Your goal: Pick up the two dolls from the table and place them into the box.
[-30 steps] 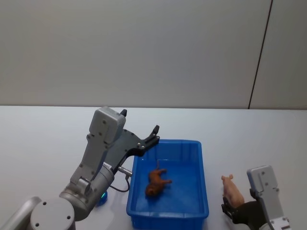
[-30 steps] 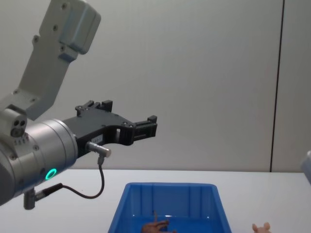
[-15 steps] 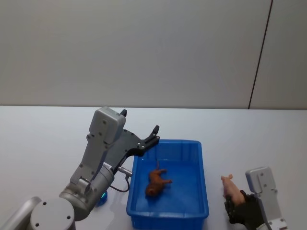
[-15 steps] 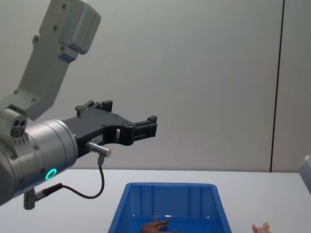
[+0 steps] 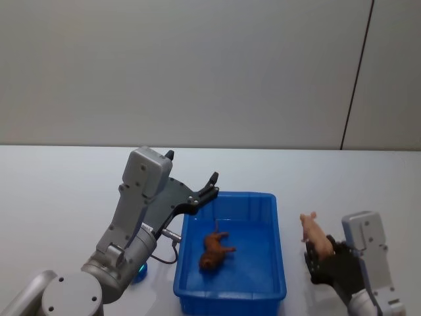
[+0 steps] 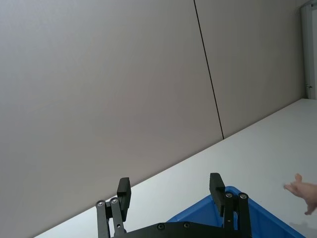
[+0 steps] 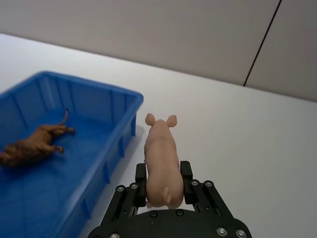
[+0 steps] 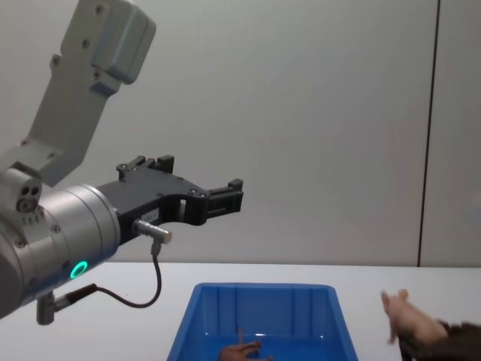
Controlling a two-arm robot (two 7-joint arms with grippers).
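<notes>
The pink pig point(image 7: 161, 163) is clamped by its rear between the two black fingers point(image 7: 141, 174) of the right claw point(image 7: 163, 181), snout pointing away from the robot and a little upward. It appears to be held just off the white table point(image 5: 52, 184). Seen from the head, it sits at 3 o'clock from the blue box point(image 5: 243, 195), just beside the box's right wall but outside it. The brown animal point(image 5: 214, 250) lies on its side on the box floor, left of the middle, with its thin tail toward 12 o'clock. The left claw point(image 6: 170, 184) hangs in the air at about 10 o'clock from the box's middle, over the far left corner. Its two fingers stand wide apart and hold nothing. Its grey arm runs back toward 7 o'clock, with a green ring light showing near the wrist.
</notes>
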